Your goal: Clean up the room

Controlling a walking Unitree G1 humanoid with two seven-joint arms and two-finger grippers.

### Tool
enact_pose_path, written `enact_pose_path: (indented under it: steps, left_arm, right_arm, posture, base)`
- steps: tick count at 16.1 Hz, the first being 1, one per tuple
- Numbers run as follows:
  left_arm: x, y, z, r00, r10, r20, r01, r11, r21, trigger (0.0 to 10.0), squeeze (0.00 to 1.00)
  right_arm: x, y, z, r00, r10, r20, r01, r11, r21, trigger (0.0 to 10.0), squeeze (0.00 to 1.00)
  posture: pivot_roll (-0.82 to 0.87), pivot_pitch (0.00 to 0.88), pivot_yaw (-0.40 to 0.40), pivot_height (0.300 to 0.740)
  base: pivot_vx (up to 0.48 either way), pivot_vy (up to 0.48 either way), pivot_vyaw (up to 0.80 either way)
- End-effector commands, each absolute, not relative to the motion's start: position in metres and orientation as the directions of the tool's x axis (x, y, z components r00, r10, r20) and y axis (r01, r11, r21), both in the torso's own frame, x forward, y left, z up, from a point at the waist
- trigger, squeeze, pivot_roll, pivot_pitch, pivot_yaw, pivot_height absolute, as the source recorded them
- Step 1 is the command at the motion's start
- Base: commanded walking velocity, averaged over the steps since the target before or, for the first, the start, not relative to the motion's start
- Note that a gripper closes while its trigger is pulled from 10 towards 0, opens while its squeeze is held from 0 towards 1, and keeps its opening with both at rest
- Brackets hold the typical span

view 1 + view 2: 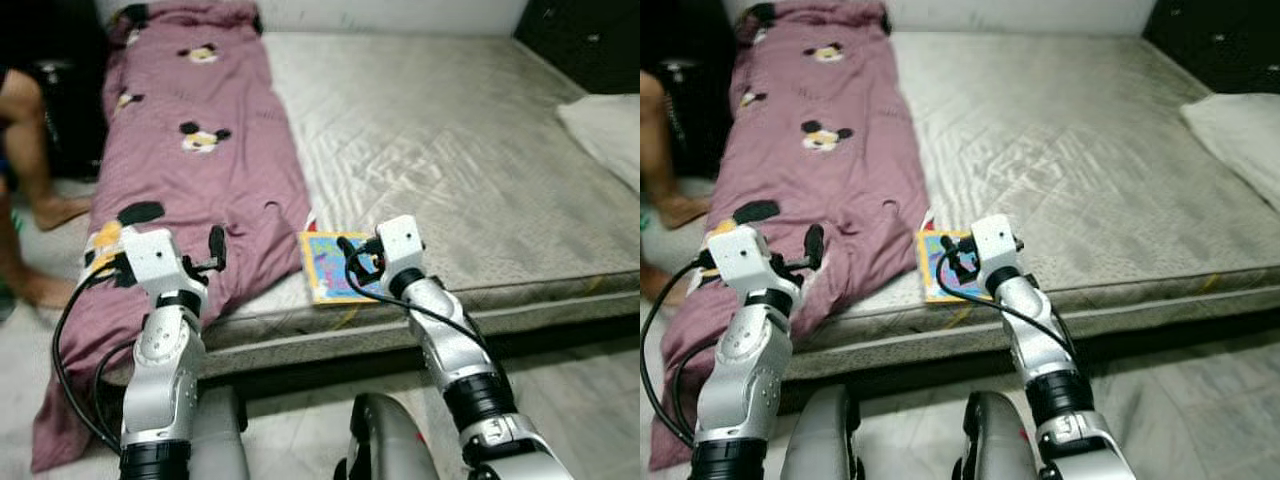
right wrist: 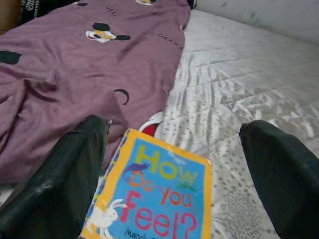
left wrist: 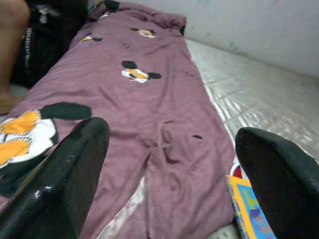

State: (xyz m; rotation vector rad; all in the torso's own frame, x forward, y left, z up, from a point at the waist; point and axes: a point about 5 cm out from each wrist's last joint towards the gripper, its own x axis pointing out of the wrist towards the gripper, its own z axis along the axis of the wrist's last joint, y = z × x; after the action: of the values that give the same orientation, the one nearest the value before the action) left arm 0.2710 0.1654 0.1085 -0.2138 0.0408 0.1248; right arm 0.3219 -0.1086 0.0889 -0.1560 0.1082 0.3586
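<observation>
Right wrist view is showing us our right gripper (image 2: 172, 199), fingers spread, hovering over the book (image 2: 154, 199) lying at the mattress (image 1: 450, 130) edge beside the blanket (image 1: 190, 130), left gripper (image 3: 172, 179) likewise spread.

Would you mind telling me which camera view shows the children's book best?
The right wrist view: the book lies between the open right gripper fingers, its title readable. Both eye views show it small at the mattress edge, partly behind that gripper; the left wrist view catches a corner.

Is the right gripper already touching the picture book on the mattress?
Apart. In the right wrist view the right gripper is open, its fingers on either side of the book, with visible gaps.
</observation>
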Motion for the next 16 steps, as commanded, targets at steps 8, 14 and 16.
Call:
enact_pose_path:
  steps: [8,14,16]
  left_arm:
    - [0.2727,0.1611,0.1102,0.993,0.109,-0.045,-0.116,0.971,-0.207,10.0,0.00]
    - [0.2713,0.1599,0.1120,0.994,0.104,-0.028,-0.107,0.970,-0.219,10.0,0.00]
    - [0.2712,0.1600,0.1120,0.994,0.105,-0.027,-0.108,0.969,-0.220,10.0,0.00]
  right_arm:
    - [0.3237,-0.1141,0.0896,0.935,0.327,-0.136,-0.344,0.930,-0.131,10.0,0.00]
    - [0.3234,-0.1148,0.0877,0.934,0.327,-0.146,-0.346,0.930,-0.126,10.0,0.00]
    - [0.3234,-0.1147,0.0875,0.933,0.329,-0.147,-0.348,0.929,-0.127,10.0,0.00]
  posture:
    - [-0.05,0.000,-0.072,0.548]
    - [-0.04,0.000,-0.075,0.548]
    - [-0.04,0.000,-0.076,0.548]
  base:
    - [0.000,0.000,0.00]
    - [0.157,0.000,0.00]
    - [0.326,0.000,0.00]
